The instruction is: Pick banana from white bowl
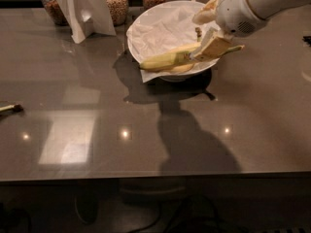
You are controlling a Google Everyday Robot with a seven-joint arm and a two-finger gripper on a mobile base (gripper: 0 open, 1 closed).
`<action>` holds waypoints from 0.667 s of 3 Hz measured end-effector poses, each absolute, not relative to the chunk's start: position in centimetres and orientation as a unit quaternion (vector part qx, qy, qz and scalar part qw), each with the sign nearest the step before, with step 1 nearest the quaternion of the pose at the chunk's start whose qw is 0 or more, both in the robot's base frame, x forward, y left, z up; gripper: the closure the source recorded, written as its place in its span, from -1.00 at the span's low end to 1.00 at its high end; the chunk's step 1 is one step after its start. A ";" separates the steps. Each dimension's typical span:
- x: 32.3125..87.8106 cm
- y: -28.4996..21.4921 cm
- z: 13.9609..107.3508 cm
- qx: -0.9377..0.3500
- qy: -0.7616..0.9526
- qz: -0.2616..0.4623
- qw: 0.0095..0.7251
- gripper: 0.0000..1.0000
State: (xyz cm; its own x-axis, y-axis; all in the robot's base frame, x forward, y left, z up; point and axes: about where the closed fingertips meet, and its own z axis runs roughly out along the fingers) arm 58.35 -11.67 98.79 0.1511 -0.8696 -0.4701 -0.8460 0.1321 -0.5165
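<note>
The greenish-yellow banana [167, 59] lies across the front of the white bowl [138, 25], which is lined with crumpled white paper. Its thin green stem sticks out to the right past the rim. The sticker is hidden behind my gripper. A shorter, paler banana [181, 70] lies just under it. My gripper [209, 31] is over the bowl's right side, at the banana's stem end. It is open: the near tan finger [215, 45] stands in front of the banana, the other finger [204, 17] behind it. The banana still rests in the bowl.
Glass jars of grain [116, 4] stand along the back edge, with a folded white card stand [85, 8] in front of them. A small thin object [9, 108] lies at the left edge of the dark glossy table [146, 144].
</note>
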 end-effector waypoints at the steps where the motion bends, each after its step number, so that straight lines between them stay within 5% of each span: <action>1: 58.9 -11.0 97.8 -0.669 0.644 -0.012 0.371 0.14; 2: 59.5 -10.7 96.5 -0.677 0.639 -0.007 0.364 -0.12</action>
